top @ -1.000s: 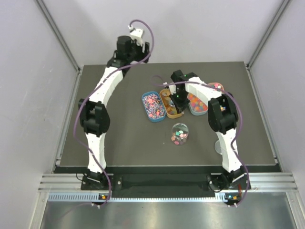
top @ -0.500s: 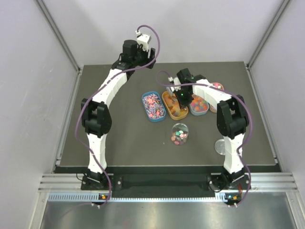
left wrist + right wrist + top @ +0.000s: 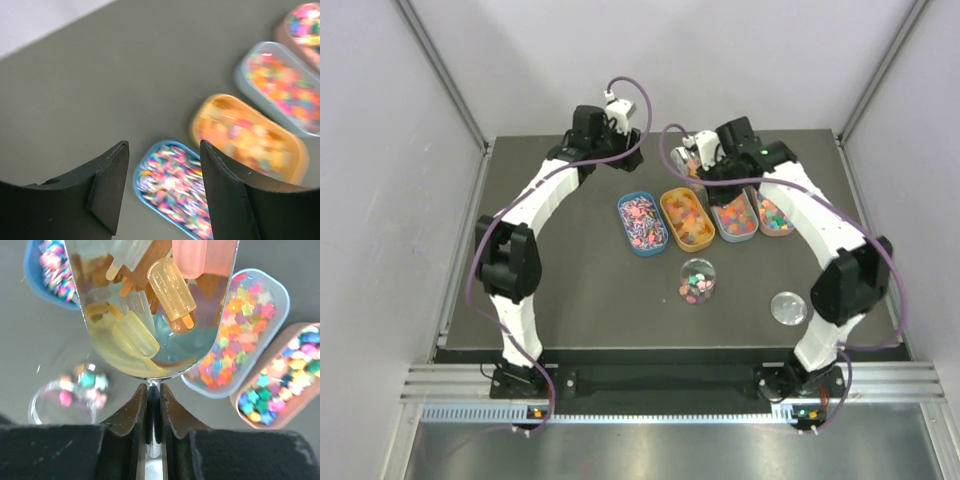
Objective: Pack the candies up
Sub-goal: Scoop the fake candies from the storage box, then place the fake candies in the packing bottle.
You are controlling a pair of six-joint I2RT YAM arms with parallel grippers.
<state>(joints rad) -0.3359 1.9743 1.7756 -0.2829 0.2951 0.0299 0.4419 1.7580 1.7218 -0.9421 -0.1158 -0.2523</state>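
- One dark table (image 3: pixel 570 290) carries everything; both arms reach over its far half.
- Left arm (image 3: pixel 535 200): the left hand (image 3: pixel 162 147) is released, jaws apart with nothing between them, above the table near the blue tray (image 3: pixel 136 184).
- Right arm (image 3: pixel 820 215): the right hand (image 3: pixel 153 390) is clenched on the thin handle of a clear scoop (image 3: pixel 150 305), which is raised above the trays.
- Four oval trays lie side by side at mid-table: blue, orange (image 3: pixel 194 131), pale blue (image 3: pixel 286 297) and pink (image 3: pixel 234 401).
- A clear jar (image 3: pixel 34 409) stands just nearer the arm bases than the trays.
- A round clear lid (image 3: pixel 787 307) lies apart, to the jar's right.
- Candies (image 3: pixel 172 287): lolly-shaped gummies fill the scoop. Mixed sweets fill all four trays, and some lie in the jar.
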